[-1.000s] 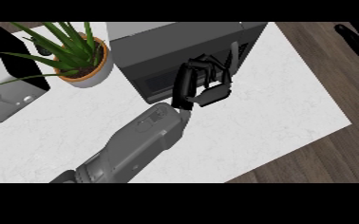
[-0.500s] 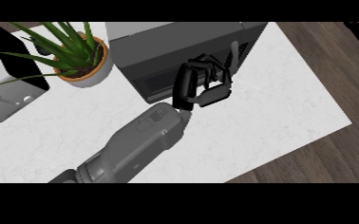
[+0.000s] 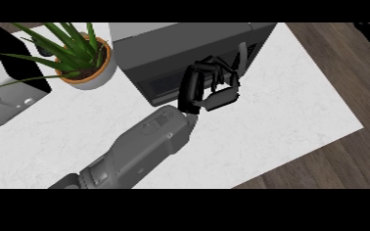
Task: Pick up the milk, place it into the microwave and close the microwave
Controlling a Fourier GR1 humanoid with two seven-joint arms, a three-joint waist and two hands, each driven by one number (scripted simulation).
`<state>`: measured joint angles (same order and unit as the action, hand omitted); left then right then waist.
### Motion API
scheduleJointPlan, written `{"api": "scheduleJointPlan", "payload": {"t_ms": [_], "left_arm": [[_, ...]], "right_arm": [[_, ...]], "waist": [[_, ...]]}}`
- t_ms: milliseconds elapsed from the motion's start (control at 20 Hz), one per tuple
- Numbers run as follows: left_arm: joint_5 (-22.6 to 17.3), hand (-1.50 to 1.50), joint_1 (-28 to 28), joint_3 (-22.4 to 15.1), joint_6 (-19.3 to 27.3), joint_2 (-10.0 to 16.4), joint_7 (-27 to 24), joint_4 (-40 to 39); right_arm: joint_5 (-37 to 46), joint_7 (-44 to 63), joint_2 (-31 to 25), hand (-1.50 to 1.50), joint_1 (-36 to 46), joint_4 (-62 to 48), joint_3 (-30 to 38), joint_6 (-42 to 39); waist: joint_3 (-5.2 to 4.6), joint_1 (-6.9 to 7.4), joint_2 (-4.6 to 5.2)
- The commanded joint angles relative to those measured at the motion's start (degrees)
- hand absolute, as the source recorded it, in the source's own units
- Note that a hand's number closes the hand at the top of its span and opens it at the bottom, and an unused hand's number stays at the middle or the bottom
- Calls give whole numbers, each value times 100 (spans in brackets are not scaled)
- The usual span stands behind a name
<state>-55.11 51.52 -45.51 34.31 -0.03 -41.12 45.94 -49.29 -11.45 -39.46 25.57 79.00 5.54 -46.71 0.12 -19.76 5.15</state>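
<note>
You have one hand in view, the left hand (image 3: 209,85). Its fingers are curled in against the front of the one microwave (image 3: 180,49), and seemingly hold nothing. The milk shows nowhere, so you cannot tell where it is. One potted plant (image 3: 86,66) stands well left of the hand on the counter (image 3: 289,107).

Head view. Microwave (image 3: 184,49), door shut, stands at the rear of the white bench (image 3: 289,112). The left hand (image 3: 195,85) is at the microwave's dark front, its grey forearm entering from the lower edge. A potted plant (image 3: 90,68) stands just left of the microwave
</note>
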Motion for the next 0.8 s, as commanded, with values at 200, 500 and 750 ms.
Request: {"api": "scheduleJointPlan", "payload": {"t_ms": [200, 500, 750], "left_arm": [[-217, 150, 378, 177, -98, 2, 77, -588], [-335, 150, 417, 133, -99, 2, 2, -616], [-425, 150, 472, 100, -127, 2, -27, -630]], "right_arm": [[-263, 175, -176, -150, 50, -27, -60, -223], [-433, 218, -201, -150, 17, -56, -58, -292], [-489, 284, -293, -150, 72, -47, -59, -359]], "waist": [[-19, -13, 75], [-7, -81, 80], [-7, -79, 90]]}}
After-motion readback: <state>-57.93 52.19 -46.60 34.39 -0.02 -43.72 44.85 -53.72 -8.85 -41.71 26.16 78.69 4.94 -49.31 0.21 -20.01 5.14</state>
